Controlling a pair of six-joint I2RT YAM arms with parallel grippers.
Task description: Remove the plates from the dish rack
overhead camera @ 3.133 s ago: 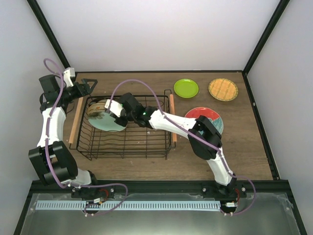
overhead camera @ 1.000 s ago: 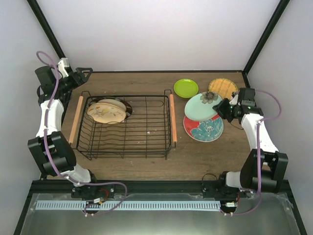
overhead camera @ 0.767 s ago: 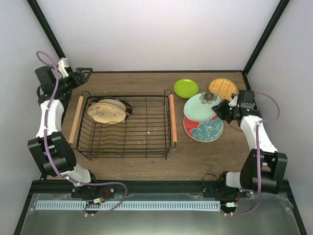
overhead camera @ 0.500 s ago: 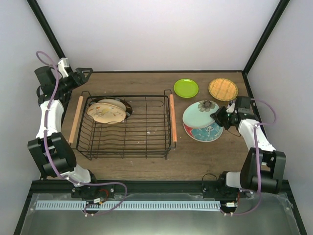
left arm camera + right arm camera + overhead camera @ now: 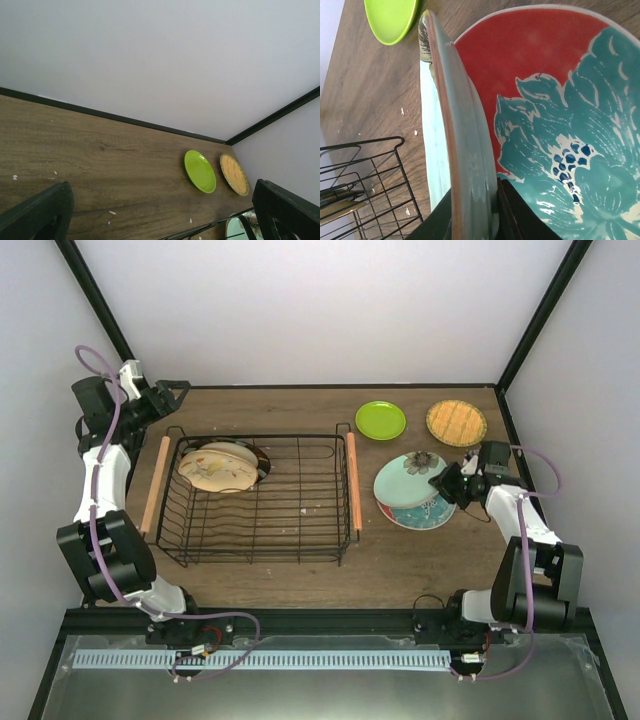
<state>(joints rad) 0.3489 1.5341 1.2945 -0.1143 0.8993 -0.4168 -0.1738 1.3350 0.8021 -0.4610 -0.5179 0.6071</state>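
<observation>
One plate is in hand: the right gripper (image 5: pixel 447 483) has its jaws pinched on the near rim of the pale teal plate (image 5: pixel 405 478), which slants away from them over the red plate with the teal flower (image 5: pixel 560 100). From where I stand this looks like the setting-down step. I would lower the gripped edge slowly until the teal plate lies flat on the red one, then part the jaws only enough to free the rim and draw straight back. Whether the far edge already rests on the red plate I cannot tell, so a gentle descent is wise; glazed plates could slide or clack if dropped. The lower finger sits just between the two plates and may catch the red one on the way out.

Around this, the dish rack (image 5: pixel 260 530) stands just beyond the plate's far edge. It holds a beige plate (image 5: pixel 218 472) leaning at its far end, with another plate (image 5: pixel 258 458) behind it, so the job looks partly done. The small lime-green plate (image 5: pixel 381 420) and the orange gridded plate (image 5: pixel 456 423) lie off to one side of the jaws, near but clear of the stack. The left gripper (image 5: pixel 160 215) hangs past the rack's far handle, jaws spread wide and holding nothing. Nothing blocks the retreat.
</observation>
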